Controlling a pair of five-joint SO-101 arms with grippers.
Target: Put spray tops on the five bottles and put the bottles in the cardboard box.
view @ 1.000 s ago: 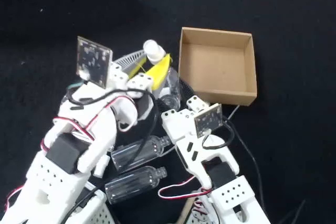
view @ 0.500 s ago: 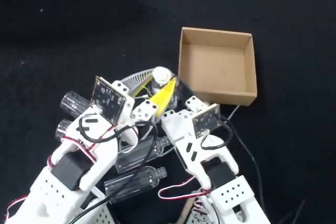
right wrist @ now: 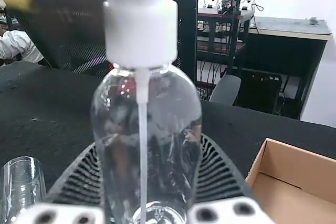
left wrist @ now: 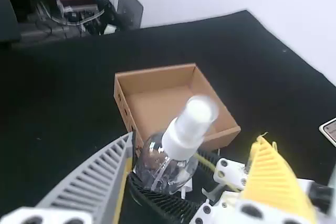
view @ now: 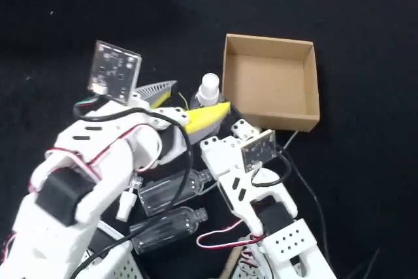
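1. The left arm takes up the seven-to-nine o'clock part of the high view. The left gripper sits near the middle of the black table. Its grey ribbed finger and yellow finger are spread wide apart on either side of the upright bottle and clamp nothing.
2. At six o'clock from that gripper, two clear open-necked bottles lie on their sides, the upper lying bottle and the lower lying bottle. Both necks point toward three o'clock.
3. The upright bottle is held up in the air over the table's middle. A white spray top sits on its neck, with its tube running down inside.
4. The right gripper is clamped on the upright bottle's lower body between black ribbed fingers. Its arm runs off toward five o'clock.
5. The cardboard box lies at three o'clock from the upright bottle, just beside it, with its open side up.
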